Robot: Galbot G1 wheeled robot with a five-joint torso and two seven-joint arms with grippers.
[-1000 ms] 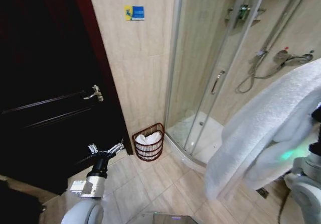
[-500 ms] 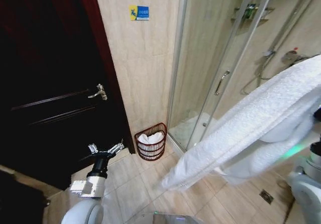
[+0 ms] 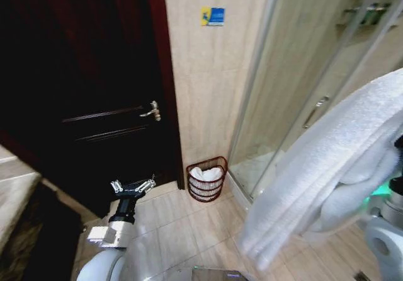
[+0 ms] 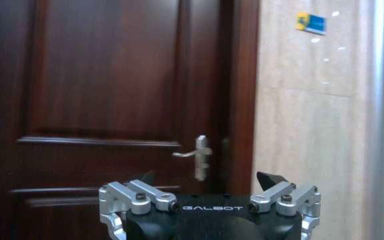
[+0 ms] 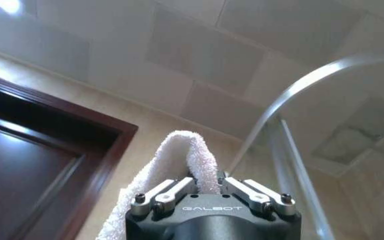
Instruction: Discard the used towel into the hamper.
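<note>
Our right gripper (image 5: 209, 187) clamps the thick white terry towel (image 3: 334, 167) high, clear of the floor; the dark red-brown wire hamper (image 3: 206, 179) stands against the wall ahead. Our left gripper (image 3: 133, 187) hangs spread apart, idle.

Dim, motion-blurred head view, dark door (image 3: 94, 92) nearly black, glare on glossy wall tiles (image 4: 312, 100).

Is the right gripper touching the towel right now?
Touching. In the right wrist view the right gripper is shut on the towel, whose white fold rises straight from between its fingers.
</note>
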